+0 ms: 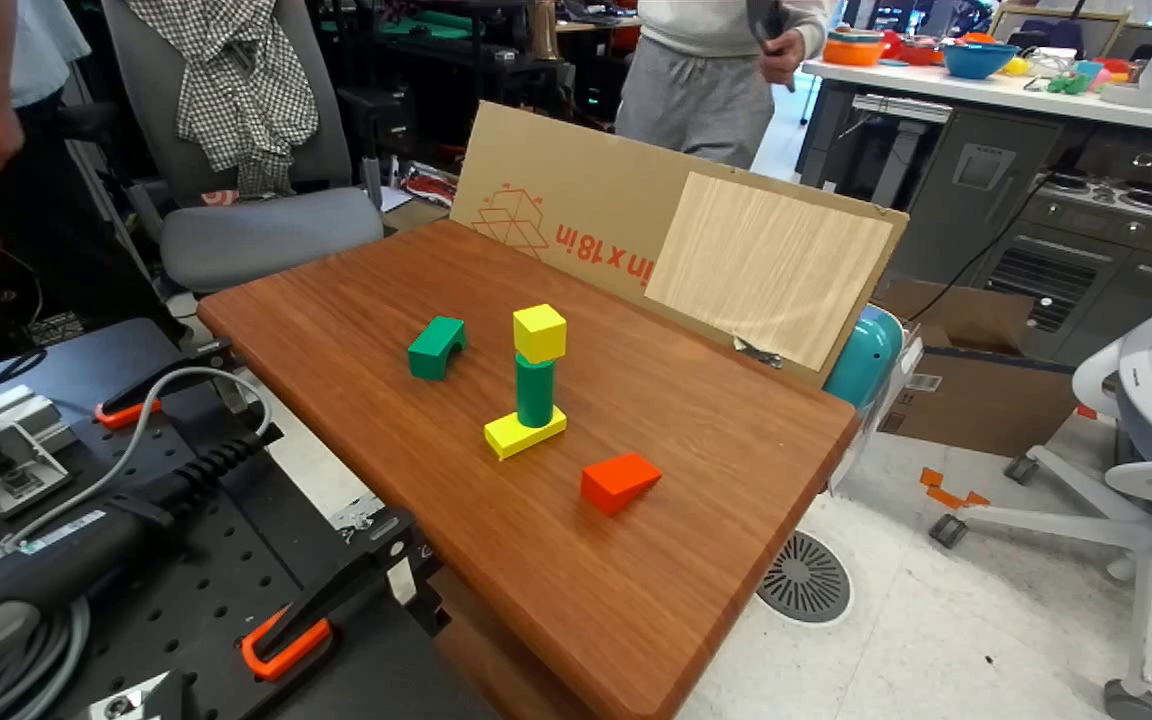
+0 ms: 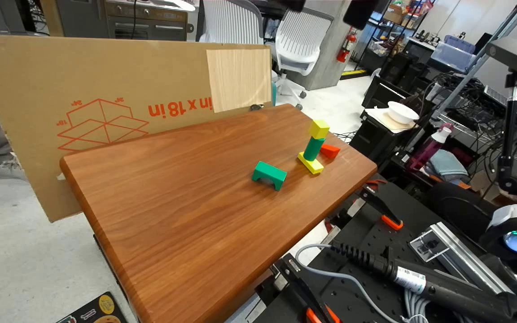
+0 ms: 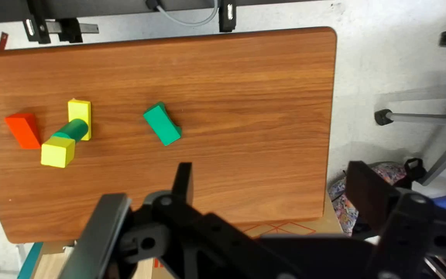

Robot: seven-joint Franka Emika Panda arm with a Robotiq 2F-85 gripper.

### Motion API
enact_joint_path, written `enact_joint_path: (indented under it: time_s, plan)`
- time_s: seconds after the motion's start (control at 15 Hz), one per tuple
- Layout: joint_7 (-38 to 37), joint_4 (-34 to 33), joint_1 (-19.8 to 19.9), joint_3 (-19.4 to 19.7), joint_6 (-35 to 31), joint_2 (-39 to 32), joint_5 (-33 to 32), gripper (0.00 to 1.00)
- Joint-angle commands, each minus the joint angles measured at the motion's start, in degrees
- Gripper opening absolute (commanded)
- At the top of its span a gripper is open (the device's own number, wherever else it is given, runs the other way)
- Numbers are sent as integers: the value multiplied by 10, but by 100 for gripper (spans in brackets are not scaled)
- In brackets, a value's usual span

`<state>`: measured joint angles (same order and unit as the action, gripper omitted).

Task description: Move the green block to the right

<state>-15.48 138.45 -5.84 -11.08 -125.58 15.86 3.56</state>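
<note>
The green block is a small loose dark-green block with an arched notch. It stands on the wooden table in both exterior views (image 1: 433, 349) (image 2: 269, 173) and left of centre in the wrist view (image 3: 162, 124). My gripper (image 3: 271, 164) is open with a wide gap and nothing between its fingers. It hangs high above the table, and the green block lies outside the gap, beyond the left finger in the wrist view. In an exterior view only dark fingertips of the gripper (image 2: 324, 8) show at the top edge.
Near the green block stands a stack: a flat yellow block (image 1: 511, 438), a green cylinder (image 1: 535, 392) and a yellow cube (image 1: 540, 333). A red-orange wedge (image 1: 618, 482) lies beyond it. A cardboard sheet (image 2: 29, 89) stands along one table edge (image 2: 186, 215). Black clamps (image 1: 376, 560) grip the black bench beside the opposite edge.
</note>
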Motion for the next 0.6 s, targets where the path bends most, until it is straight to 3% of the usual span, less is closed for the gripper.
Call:
enact_joint_path:
  time_s: [0.0, 0.53]
  plan:
    - [-8, -22, 9, 1, -42, -76, -52, 100]
    - [5, -72, 20, 52, -47, -210, -149, 100]
